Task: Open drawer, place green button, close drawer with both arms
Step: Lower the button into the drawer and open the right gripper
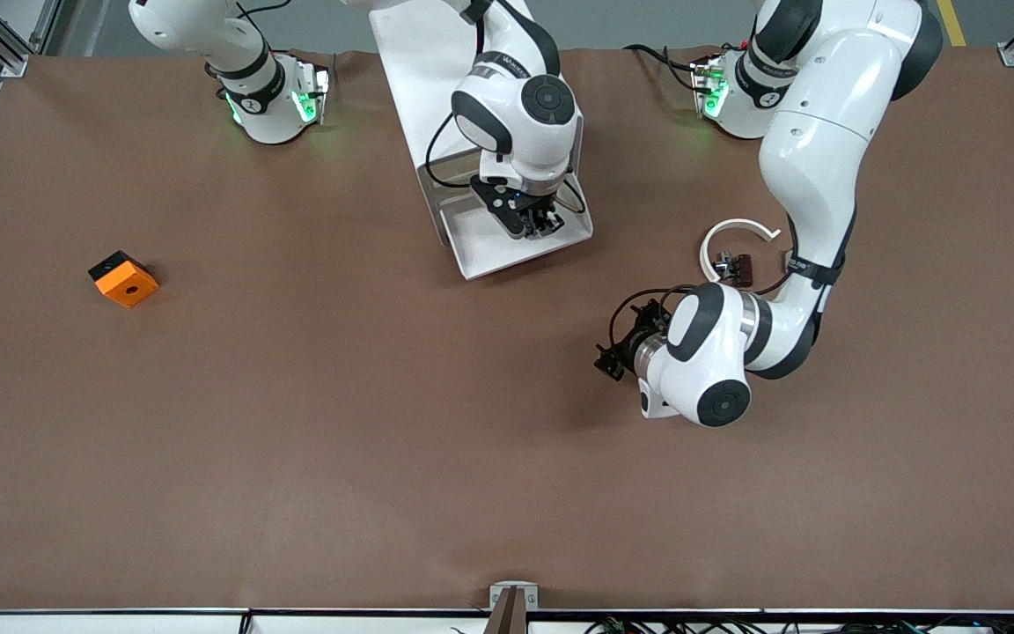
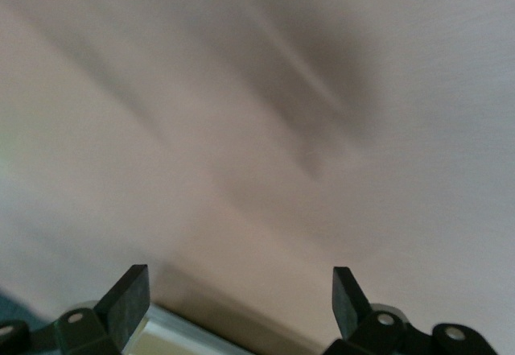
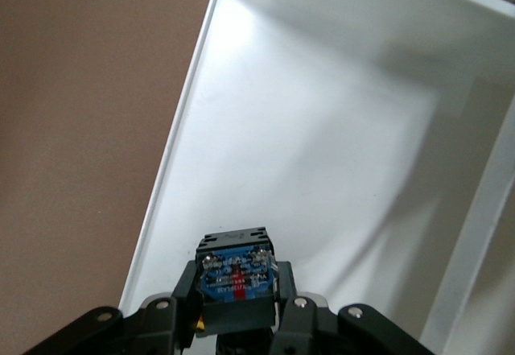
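The right hand [image 3: 239, 307] is clamped on the button [image 3: 236, 278], low in the middle of the right wrist frame, its blue base facing the camera and the pads pressing its two flanks. In the front view, upper middle of the frame, that hand [image 1: 532, 218] hangs over the pulled-out drawer [image 1: 489, 255], so the button is in the air just above the white tray.

The button looks small, light and rigid, of hard, smooth plastic, so it could slip or twist if pinched loosely. The flat sides of the blue base give the best hold, better than the round cap. It should tolerate a short drop onto the tray.

The left hand [image 2: 241, 303] is moving with its fingers [image 2: 129, 299] spread wide and empty over bare tabletop [image 1: 384, 440], at right of centre in the front frame.
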Available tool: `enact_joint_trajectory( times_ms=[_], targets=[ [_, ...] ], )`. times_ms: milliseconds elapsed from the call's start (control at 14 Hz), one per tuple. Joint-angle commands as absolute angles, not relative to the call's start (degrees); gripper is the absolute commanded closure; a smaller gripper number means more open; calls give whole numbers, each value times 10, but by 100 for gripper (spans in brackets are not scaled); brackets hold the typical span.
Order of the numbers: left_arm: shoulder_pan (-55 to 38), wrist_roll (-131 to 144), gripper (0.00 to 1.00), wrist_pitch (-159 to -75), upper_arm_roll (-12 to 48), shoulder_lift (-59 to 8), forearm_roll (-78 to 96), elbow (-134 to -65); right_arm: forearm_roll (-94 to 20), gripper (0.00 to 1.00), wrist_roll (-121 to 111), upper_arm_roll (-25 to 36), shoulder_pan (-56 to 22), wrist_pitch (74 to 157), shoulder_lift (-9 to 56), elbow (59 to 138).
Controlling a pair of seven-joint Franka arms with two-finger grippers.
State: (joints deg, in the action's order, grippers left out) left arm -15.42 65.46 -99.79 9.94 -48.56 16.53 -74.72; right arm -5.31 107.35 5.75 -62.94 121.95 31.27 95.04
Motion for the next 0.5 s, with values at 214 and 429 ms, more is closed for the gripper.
enact_joint_trajectory(
  times_ms=[214,429],
  targets=[
    [-159,606,0,-1105,97,-443,107,-765,-44,100,1103,63,-639,1228,332,932],
    [-163,606,0,-1165,97,-432,91,-769,-44,100,1114,63,-643,1228,342,923]
  ],
)
